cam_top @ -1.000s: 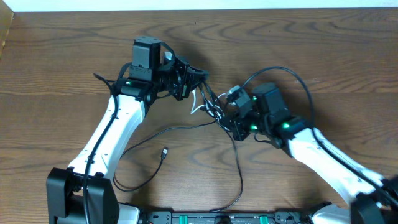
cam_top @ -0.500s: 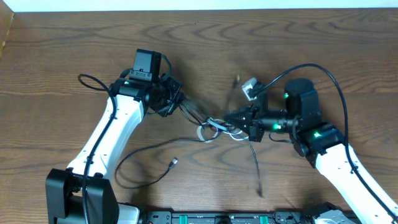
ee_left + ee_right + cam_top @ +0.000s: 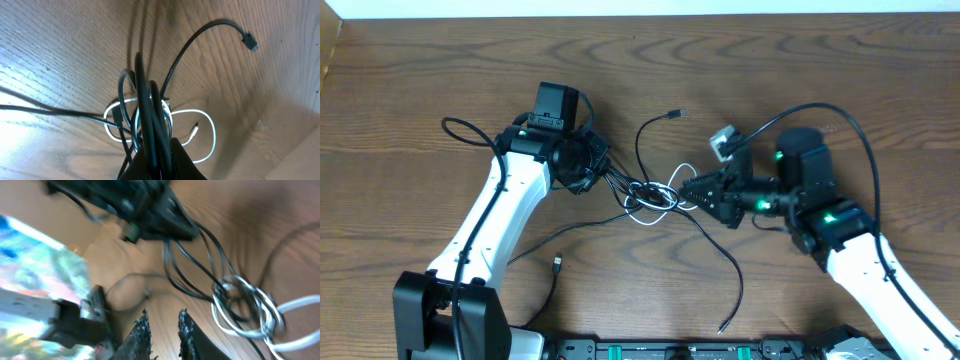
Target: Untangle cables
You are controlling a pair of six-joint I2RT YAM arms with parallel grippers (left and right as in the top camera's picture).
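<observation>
the right gripper (image 3: 161,326) has just let go, jaws slightly parted and empty beside the cable bundle (image 3: 650,195), while the left gripper (image 3: 592,168) stays clamped on black strands at its far side; one plug end (image 3: 676,114) has sprung clear of the bundle, so the tangle is probably loosening, white cord (image 3: 300,303) still looped in

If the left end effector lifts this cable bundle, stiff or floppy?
Likely floppy and light: the thin black cables curve loosely from the left end effector. The white cable loops through them, so it may drag along.
</observation>
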